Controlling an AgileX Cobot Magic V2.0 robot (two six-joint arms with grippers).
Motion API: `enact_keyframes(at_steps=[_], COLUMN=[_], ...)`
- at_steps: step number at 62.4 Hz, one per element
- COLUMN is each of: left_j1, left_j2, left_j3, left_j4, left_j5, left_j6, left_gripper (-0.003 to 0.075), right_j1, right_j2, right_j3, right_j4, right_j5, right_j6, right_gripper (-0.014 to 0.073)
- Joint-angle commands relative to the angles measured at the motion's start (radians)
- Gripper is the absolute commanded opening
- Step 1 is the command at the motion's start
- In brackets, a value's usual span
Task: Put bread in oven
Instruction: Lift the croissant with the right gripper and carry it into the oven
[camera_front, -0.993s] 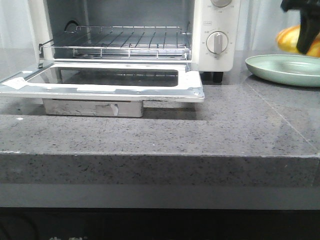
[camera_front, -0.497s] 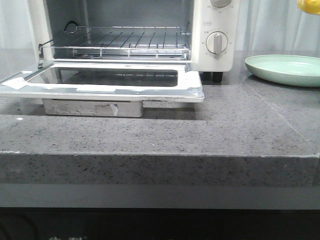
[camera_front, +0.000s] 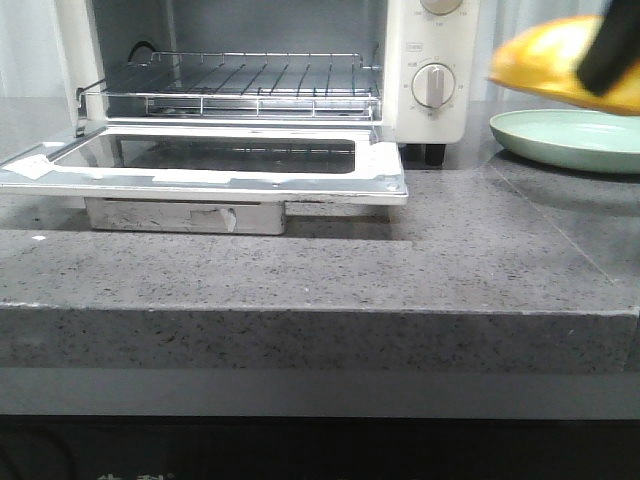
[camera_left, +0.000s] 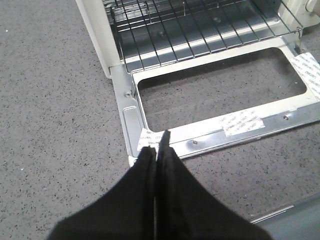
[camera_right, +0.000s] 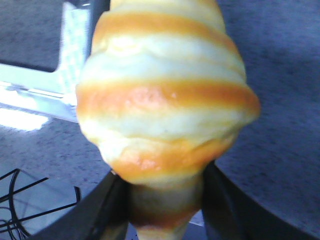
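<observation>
Two grippers: our right (camera_right: 162, 200) clamps the bread (camera_front: 545, 62), left (camera_left: 159, 150) closed empty; bread could slip before the oven (camera_front: 250, 90) at 9 o'clock

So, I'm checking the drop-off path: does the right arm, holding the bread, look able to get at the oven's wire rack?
Probably yes. The oven door lies folded down flat and the wire rack is bare. The right gripper holds the bread in the air above the counter, with nothing between it and the opening.

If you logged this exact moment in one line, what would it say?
right hand: holds bread in air above counter | left hand: shut, empty, over door edge | oven: door open, rack bare
</observation>
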Motion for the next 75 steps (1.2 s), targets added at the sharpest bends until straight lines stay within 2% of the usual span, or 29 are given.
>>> enact_keyframes(at_steps=[1, 6, 10, 16, 23, 29, 36, 54, 68, 75], left_j1=[0.001, 0.001, 0.001, 0.001, 0.001, 0.001, 0.001, 0.001, 0.001, 0.001], left_j2=[-0.009, -0.009, -0.009, -0.009, -0.009, -0.009, -0.009, -0.009, -0.009, -0.009], left_j3=[-0.028, -0.028, -0.028, -0.028, -0.028, -0.028, -0.028, -0.028, -0.028, -0.028], left_j4=[0.017, 0.017, 0.015, 0.015, 0.015, 0.015, 0.015, 0.015, 0.015, 0.015], left_j5=[-0.071, -0.071, -0.071, -0.073, -0.073, -0.073, -0.073, -0.073, -0.087, -0.089], left_j6=[-0.011, -0.011, -0.011, -0.011, -0.011, -0.011, -0.011, -0.011, -0.011, -0.011], left_gripper=[-0.0018, -0.0018, -0.0018, -0.0018, -0.0018, -0.0018, -0.0018, -0.0018, -0.0018, -0.0018], right_j1=[0.122, 0.225, 0.303, 0.388, 0.469, 0.529, 0.554, 0.554, 0.554, 0.554], right_j2=[-0.032, -0.023, -0.002, 0.051, 0.132, 0.213, 0.307, 0.54, 0.702, 0.756], right_j3=[-0.026, -0.041, -0.078, -0.156, -0.253, -0.354, -0.47, -0.773, -0.99, -1.043], right_j4=[-0.008, -0.106, -0.241, -0.431, -0.601, -0.666, -0.674, -0.731, -0.866, -0.924], right_j5=[-0.116, -0.153, -0.153, -0.086, 0.007, 0.046, 0.043, 0.077, 0.184, 0.214], right_j6=[0.069, 0.194, 0.309, 0.488, 0.595, 0.606, 0.606, 0.606, 0.606, 0.605], right_gripper=[0.0076, 0.0076, 0.0076, 0.0076, 0.0076, 0.0076, 0.0076, 0.0076, 0.0076, 0.0076])
